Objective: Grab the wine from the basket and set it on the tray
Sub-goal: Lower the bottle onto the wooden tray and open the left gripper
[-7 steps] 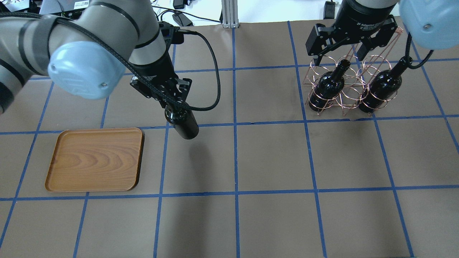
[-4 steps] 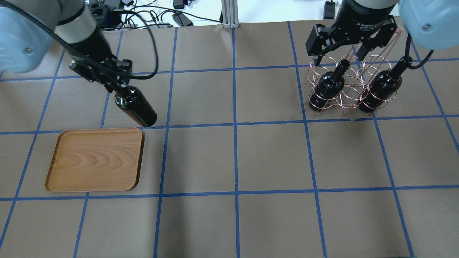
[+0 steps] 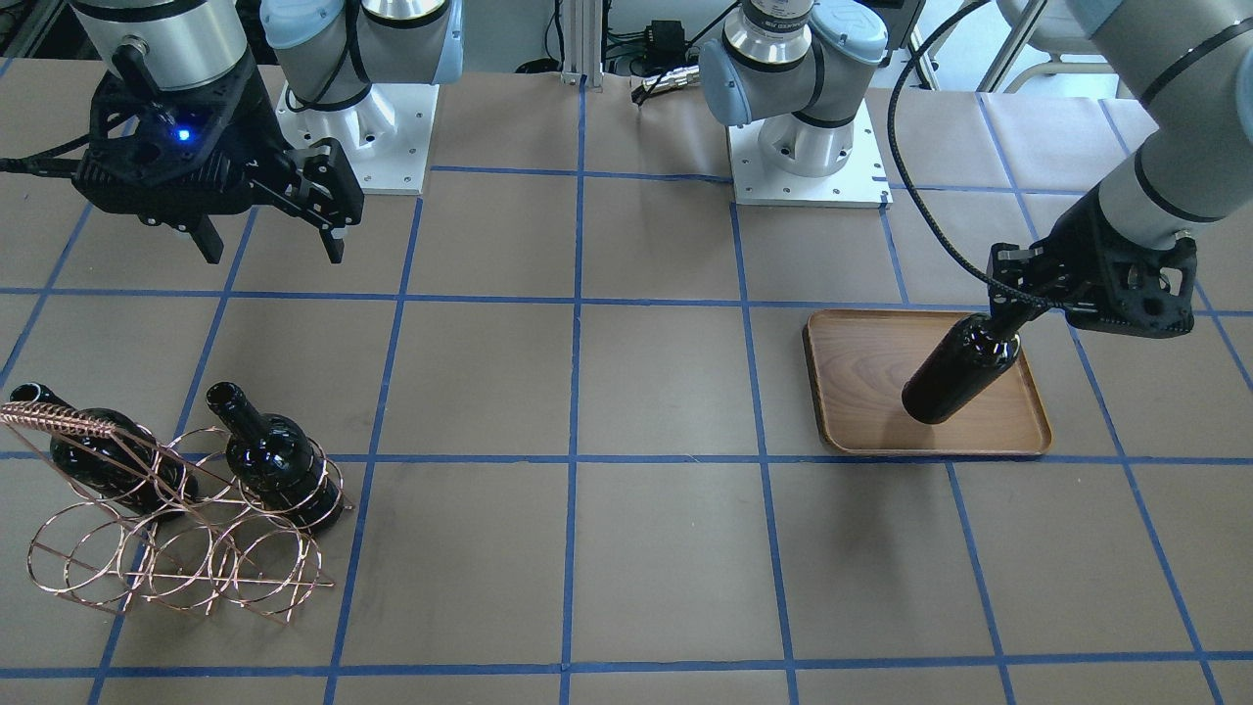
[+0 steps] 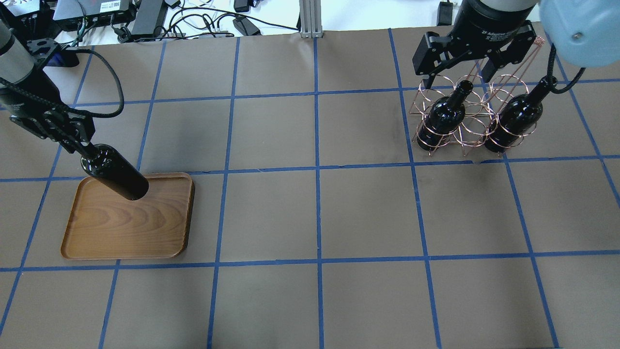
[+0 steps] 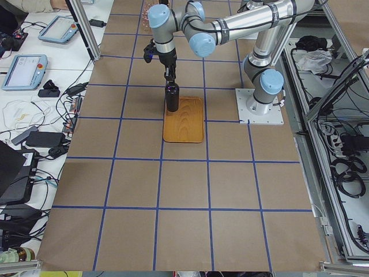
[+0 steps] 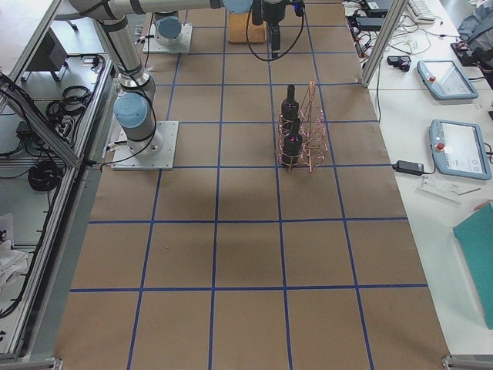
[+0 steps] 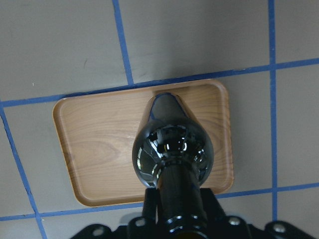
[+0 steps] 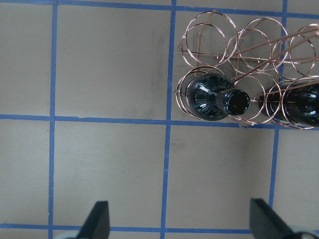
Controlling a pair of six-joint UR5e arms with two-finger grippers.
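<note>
My left gripper is clamped on the neck of the bottle, which hangs straight below it over the tray. I cannot tell whether its base touches the wood. It is glossy glass, heavy and breakable, so I judge the neck just under the lip the safest hold, and it should go down gently. Far off to the side, my right gripper hovers with jaws apart above the basket, which holds two more bottles.

A glossy black glass wine bottle is gripped at its neck end by the left gripper and held nearly upright over the flat brown wood-grain tray. Two more black bottles are seated in the copper-coloured wire basket, below the spread right gripper.
</note>
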